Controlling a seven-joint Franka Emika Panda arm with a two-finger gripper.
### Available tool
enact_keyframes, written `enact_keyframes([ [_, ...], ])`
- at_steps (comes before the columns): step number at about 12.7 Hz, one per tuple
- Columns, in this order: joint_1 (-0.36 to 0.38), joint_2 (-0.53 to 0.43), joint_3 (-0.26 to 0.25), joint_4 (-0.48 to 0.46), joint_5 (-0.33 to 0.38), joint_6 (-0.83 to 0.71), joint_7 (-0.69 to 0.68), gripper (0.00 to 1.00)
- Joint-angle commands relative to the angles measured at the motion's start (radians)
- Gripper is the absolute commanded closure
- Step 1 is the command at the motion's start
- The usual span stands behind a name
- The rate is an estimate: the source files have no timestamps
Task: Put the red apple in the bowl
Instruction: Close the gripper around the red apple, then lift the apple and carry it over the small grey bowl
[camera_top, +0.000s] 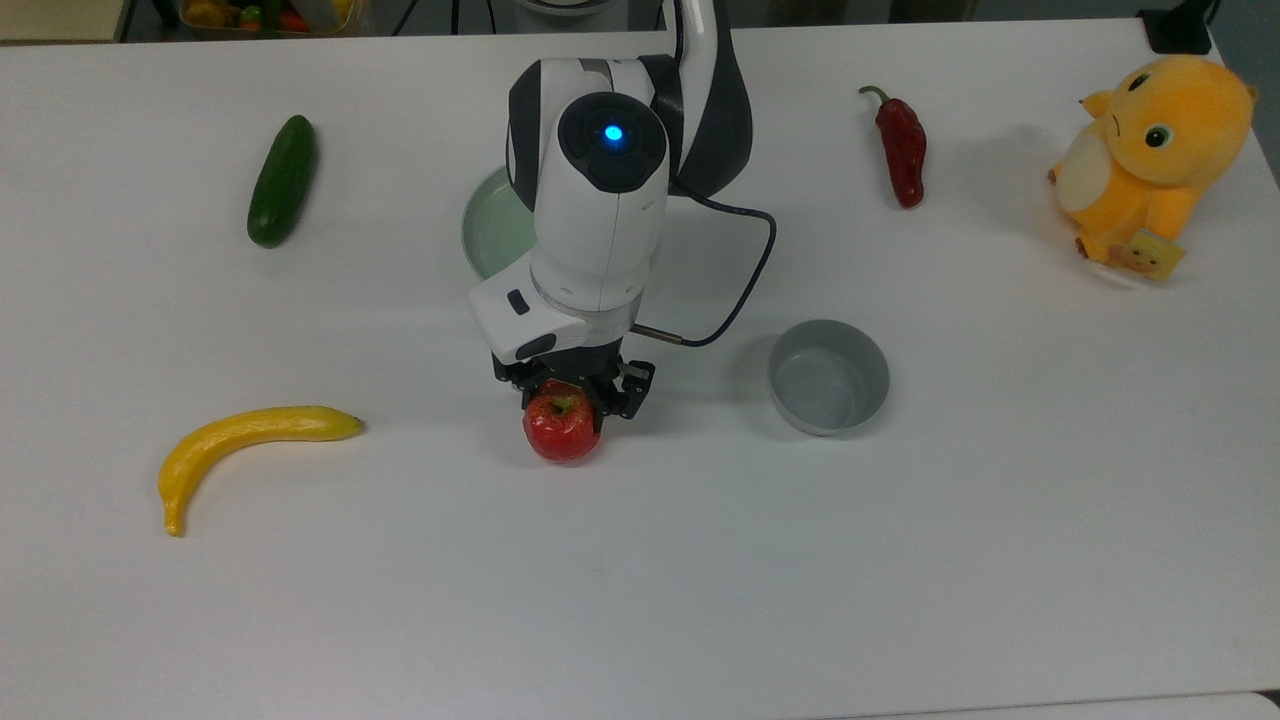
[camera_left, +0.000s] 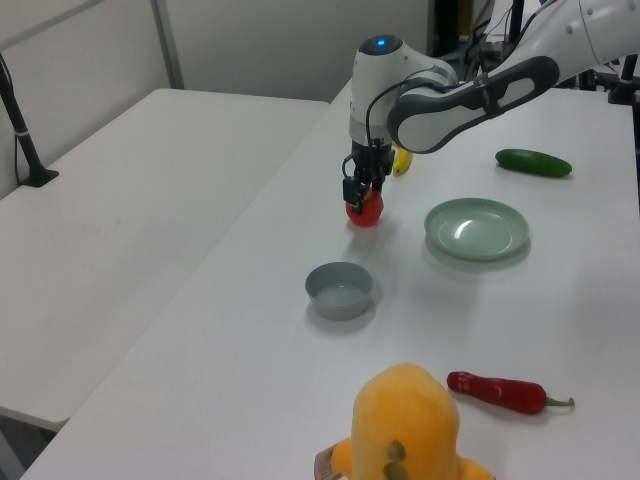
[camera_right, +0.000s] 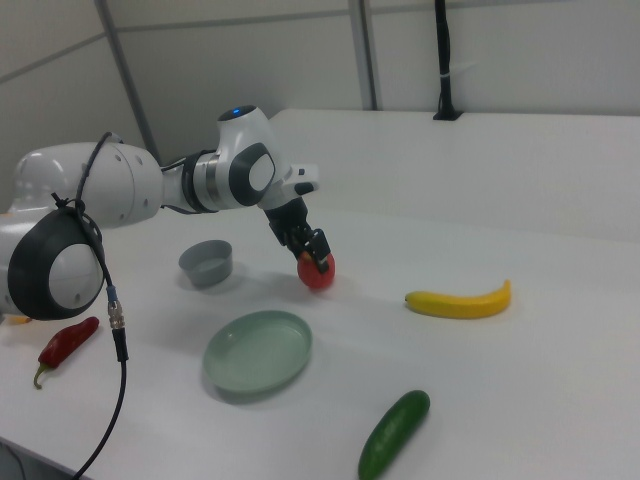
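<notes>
The red apple (camera_top: 562, 438) (camera_left: 367, 211) (camera_right: 318, 273) rests on the white table, a little left of centre in the top view. My gripper (camera_top: 564, 402) (camera_left: 361, 193) (camera_right: 312, 250) is lowered over its top, closed on it, one dark finger on each side of the apple and close against it. The arm's white wrist hides the gripper's upper part in the top view. The grey bowl (camera_top: 830, 425) (camera_left: 339, 301) (camera_right: 206, 268) stands upright and empty, about a bowl's width from the apple toward the top view's right.
A pale green dish (camera_top: 490, 230) (camera_right: 258, 352) lies behind the apple, partly under the arm. Around the table lie a banana (camera_top: 250, 432), a cucumber (camera_top: 282, 180), a red chili pepper (camera_top: 902, 150) and an orange plush toy (camera_top: 1150, 150).
</notes>
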Motion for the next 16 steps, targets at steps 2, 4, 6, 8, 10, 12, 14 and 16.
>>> enact_keyframes([
  [2, 0.007, -0.037, -0.008, 0.000, -0.003, 0.010, 0.024, 0.74],
  [4, 0.010, -0.060, 0.015, -0.003, -0.003, 0.003, 0.024, 0.74],
  [6, 0.013, -0.060, 0.039, -0.003, -0.004, 0.004, 0.025, 0.74],
  [8, 0.019, -0.066, 0.099, -0.001, -0.019, 0.006, 0.054, 0.74],
  [10, 0.068, -0.068, 0.122, 0.005, -0.035, 0.004, 0.083, 0.74],
  [12, 0.084, -0.069, 0.173, 0.010, -0.067, 0.006, 0.111, 0.74],
  [14, 0.081, -0.071, 0.224, 0.011, -0.110, 0.006, 0.155, 0.74],
  [16, 0.082, -0.077, 0.254, 0.011, -0.127, 0.006, 0.168, 0.74],
])
